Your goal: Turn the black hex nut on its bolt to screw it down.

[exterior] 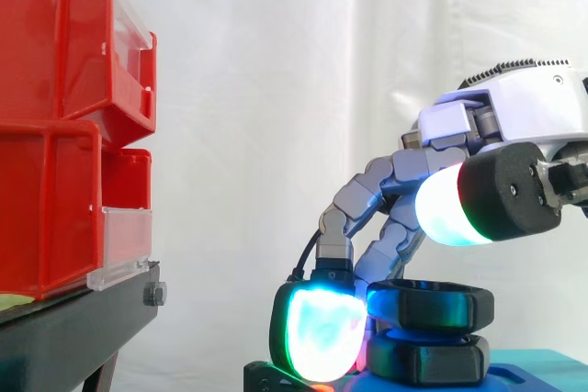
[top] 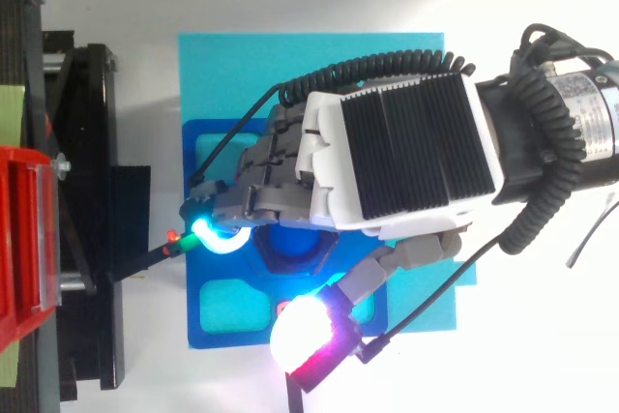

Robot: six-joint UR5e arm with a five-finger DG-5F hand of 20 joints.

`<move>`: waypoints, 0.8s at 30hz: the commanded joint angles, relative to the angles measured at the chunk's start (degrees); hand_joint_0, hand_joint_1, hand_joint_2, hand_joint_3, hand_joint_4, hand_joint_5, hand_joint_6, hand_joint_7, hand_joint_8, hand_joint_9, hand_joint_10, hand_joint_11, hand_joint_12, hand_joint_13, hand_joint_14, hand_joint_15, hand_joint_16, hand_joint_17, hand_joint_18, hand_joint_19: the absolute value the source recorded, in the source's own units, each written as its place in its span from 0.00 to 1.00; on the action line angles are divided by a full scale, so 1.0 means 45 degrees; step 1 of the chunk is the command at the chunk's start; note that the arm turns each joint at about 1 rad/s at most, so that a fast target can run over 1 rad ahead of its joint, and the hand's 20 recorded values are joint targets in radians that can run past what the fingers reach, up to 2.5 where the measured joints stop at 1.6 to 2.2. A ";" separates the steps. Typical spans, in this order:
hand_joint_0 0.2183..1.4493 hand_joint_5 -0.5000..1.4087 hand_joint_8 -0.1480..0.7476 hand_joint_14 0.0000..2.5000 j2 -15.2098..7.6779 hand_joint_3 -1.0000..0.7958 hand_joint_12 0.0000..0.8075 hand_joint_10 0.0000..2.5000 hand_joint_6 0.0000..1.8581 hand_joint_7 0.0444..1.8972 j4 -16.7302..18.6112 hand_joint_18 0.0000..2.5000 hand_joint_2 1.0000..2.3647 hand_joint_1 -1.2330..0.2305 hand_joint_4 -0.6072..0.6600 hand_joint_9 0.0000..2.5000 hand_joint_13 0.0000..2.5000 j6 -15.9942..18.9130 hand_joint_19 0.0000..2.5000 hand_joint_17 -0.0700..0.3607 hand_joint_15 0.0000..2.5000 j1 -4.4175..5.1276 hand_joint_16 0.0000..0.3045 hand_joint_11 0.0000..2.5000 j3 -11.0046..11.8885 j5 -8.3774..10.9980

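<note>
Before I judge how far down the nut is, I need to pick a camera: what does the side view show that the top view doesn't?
Side view: the black hex nut stacked above a second black hex piece. Top view: most of the outline of the blue plate on the cyan mat, the hand over its middle. Both: the hand, the red bins, the black stand.

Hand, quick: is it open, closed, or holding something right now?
The hand is mostly open, not holding the black hex nut.
</note>
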 commanded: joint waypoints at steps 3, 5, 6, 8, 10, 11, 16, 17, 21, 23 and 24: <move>0.22 0.15 0.61 0.00 0.0000 0.28 0.51 0.01 0.47 0.36 -0.0132 0.37 0.00 0.65 0.77 0.32 0.34 0.0002 0.14 0.46 0.12 -0.0156 0.19 0.26 0.0338 -0.0259; 0.22 0.15 0.61 0.00 0.0000 0.28 0.51 0.01 0.45 0.36 -0.0171 0.37 0.00 0.65 0.77 0.32 0.34 0.0002 0.14 0.46 0.12 -0.0176 0.19 0.26 0.0396 -0.0318; 0.22 0.15 0.60 0.00 0.0000 0.28 0.51 0.01 0.44 0.36 -0.0171 0.37 0.00 0.65 0.77 0.32 0.34 0.0002 0.14 0.46 0.12 -0.0195 0.19 0.26 0.0435 -0.0357; 0.22 0.16 0.60 0.00 0.0000 0.28 0.51 0.01 0.39 0.41 -0.0113 0.37 0.00 0.65 0.76 0.32 0.34 0.0002 0.14 0.46 0.12 -0.0215 0.19 0.26 0.0435 -0.0396; 0.22 0.17 0.60 0.00 0.0000 0.28 0.52 0.01 0.36 0.44 -0.0113 0.37 0.00 0.65 0.76 0.32 0.34 0.0002 0.14 0.46 0.12 -0.0234 0.19 0.26 0.0435 -0.0396; 0.22 0.17 0.60 0.00 0.0000 0.28 0.52 0.00 0.34 0.47 -0.0073 0.37 0.00 0.65 0.76 0.32 0.34 0.0002 0.14 0.46 0.12 -0.0254 0.19 0.26 0.0435 -0.0396; 0.22 0.18 0.60 0.00 0.0000 0.28 0.52 0.01 0.29 0.56 0.0024 0.37 0.00 0.64 0.77 0.32 0.34 0.0021 0.14 0.46 0.12 -0.0293 0.19 0.25 0.0435 -0.0396; 0.22 0.18 0.59 0.00 0.0000 0.28 0.52 0.01 0.28 0.57 0.0024 0.37 0.00 0.64 0.77 0.32 0.34 0.0021 0.14 0.46 0.12 -0.0273 0.19 0.25 0.0435 -0.0396; 0.22 0.18 0.59 0.00 0.0000 0.28 0.52 0.01 0.28 0.57 0.0044 0.36 0.00 0.64 0.77 0.32 0.34 0.0021 0.14 0.46 0.12 -0.0273 0.19 0.24 0.0435 -0.0416; 0.22 0.18 0.59 0.00 0.0000 0.28 0.52 0.01 0.28 0.57 0.0141 0.36 0.00 0.64 0.77 0.32 0.34 0.0021 0.14 0.46 0.12 -0.0195 0.19 0.25 0.0435 -0.0396; 0.22 0.18 0.59 0.00 0.0000 0.28 0.52 0.00 0.28 0.57 0.0141 0.37 0.00 0.64 0.77 0.32 0.34 0.0021 0.14 0.46 0.12 -0.0195 0.19 0.25 0.0435 -0.0396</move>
